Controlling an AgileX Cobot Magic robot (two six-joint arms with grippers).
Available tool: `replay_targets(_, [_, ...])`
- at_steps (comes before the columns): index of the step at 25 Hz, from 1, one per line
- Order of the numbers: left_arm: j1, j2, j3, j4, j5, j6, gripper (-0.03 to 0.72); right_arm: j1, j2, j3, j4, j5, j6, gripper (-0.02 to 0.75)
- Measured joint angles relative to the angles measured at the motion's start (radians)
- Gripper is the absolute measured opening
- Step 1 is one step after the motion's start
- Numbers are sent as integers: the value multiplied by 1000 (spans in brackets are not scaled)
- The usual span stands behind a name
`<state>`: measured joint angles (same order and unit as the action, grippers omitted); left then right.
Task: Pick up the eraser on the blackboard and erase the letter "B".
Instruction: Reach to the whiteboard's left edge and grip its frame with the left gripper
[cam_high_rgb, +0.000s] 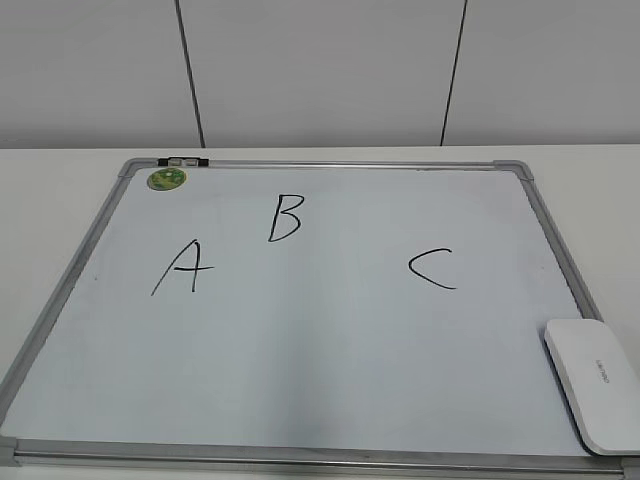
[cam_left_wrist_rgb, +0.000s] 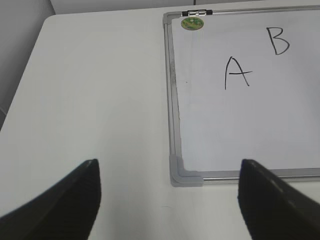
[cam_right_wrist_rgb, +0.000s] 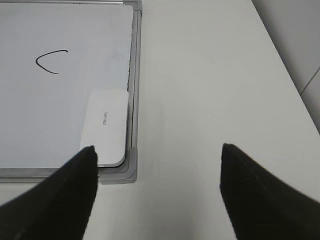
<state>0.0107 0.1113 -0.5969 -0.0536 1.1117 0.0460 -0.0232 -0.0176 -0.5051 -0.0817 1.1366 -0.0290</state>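
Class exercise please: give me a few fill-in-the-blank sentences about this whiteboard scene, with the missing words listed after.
1. The eraser lies in the whiteboard's near ____ corner.
2. The letter "B" stands between the letters "A" and ____.
3. The round sticker is coloured ____.

Missing words: right; "C"; green

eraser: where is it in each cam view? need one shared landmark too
Exterior view: eraser at lower right, on the board's right edge.
Left wrist view: not in it.
Right wrist view: eraser centre-left, against the board's frame near its corner.
Shared landmark: the letter C, up and left of the eraser in both views.
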Motion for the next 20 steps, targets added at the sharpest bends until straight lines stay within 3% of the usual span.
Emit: replay_targets(20, [0,869,-348,-28,-194,1,589,0,0,0,0,0,0,587])
